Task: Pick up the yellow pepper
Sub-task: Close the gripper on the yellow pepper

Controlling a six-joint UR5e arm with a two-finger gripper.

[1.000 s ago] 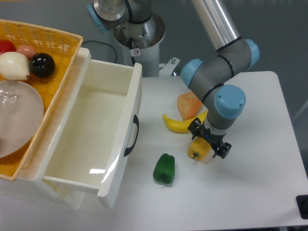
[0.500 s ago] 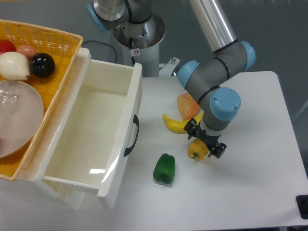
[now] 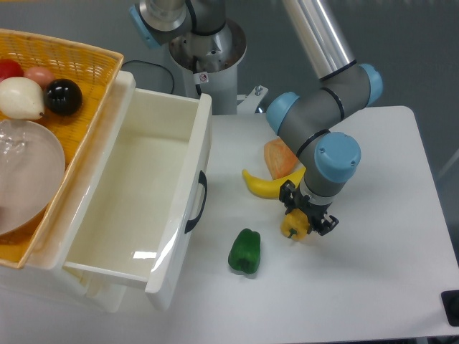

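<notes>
Fixed camera view of 1 arm at a white tabletop. The tool points down near the middle of the tabletop, its 2 dark fingers pressed against opposite sides of the yellow pepper, pinching it; whether the pepper rests on the surface or is just clear of it cannot be told. The banana lies just behind the pepper, toward the rear edge, partly under the arm's wrist, with an orange item touching it farther back. The green pepper lies near the yellow pepper, toward the front edge and closer to the open white drawer at the left edge. A wicker basket above the drawer holds a black ball, a pale onion-like item and a clear bowl.
</notes>
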